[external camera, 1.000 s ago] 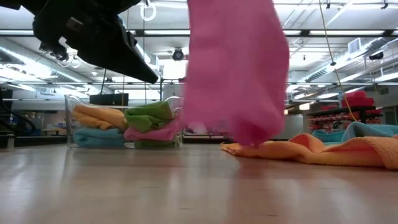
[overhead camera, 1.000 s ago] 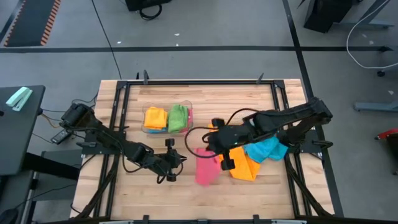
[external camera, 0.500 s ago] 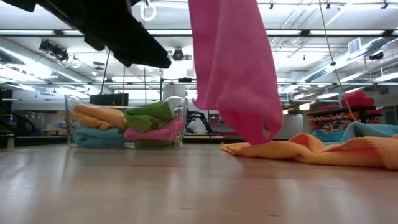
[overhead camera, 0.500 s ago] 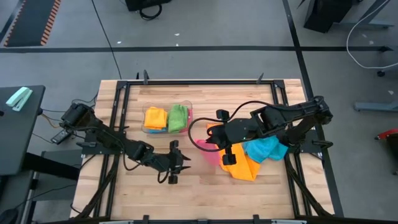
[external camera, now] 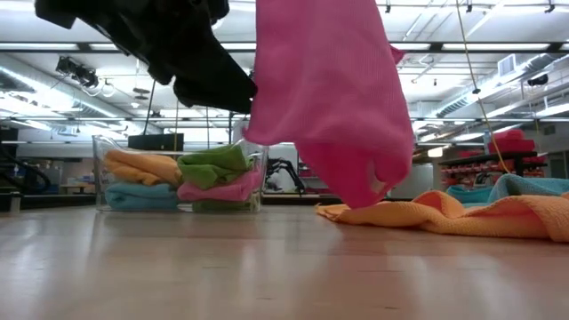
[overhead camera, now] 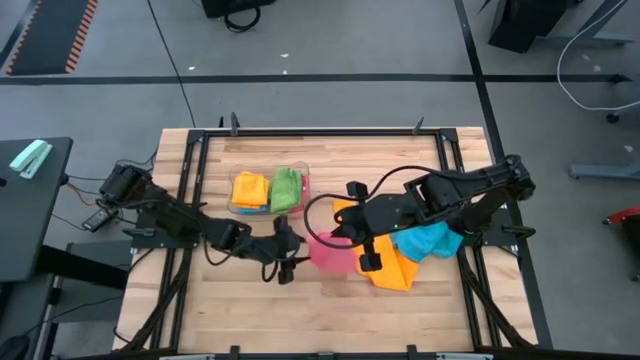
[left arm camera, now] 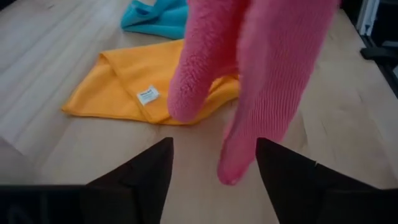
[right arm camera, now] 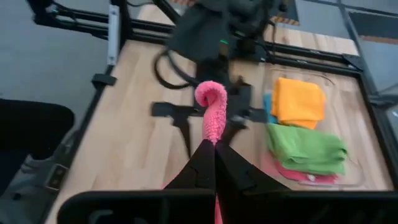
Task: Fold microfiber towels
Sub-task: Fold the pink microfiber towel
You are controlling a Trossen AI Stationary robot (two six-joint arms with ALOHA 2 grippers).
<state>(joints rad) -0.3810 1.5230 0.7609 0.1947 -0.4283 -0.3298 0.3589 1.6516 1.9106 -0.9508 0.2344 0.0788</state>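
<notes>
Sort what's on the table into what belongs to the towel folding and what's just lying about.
Belongs to the job:
pink towel, held up by the right gripper
orange towel
blue towel
left gripper, open beside the pink towel
clear bin of folded towels

Lying about:
nothing

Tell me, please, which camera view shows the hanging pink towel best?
The low view: the pink towel hangs there clear of the table. The high view shows a patch; the left wrist view a close, cropped part; the right wrist view an edge pinched by the right gripper.

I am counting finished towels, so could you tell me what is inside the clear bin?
The clear bin holds folded orange, green, pink and blue towels; anything underneath is hidden.
</notes>
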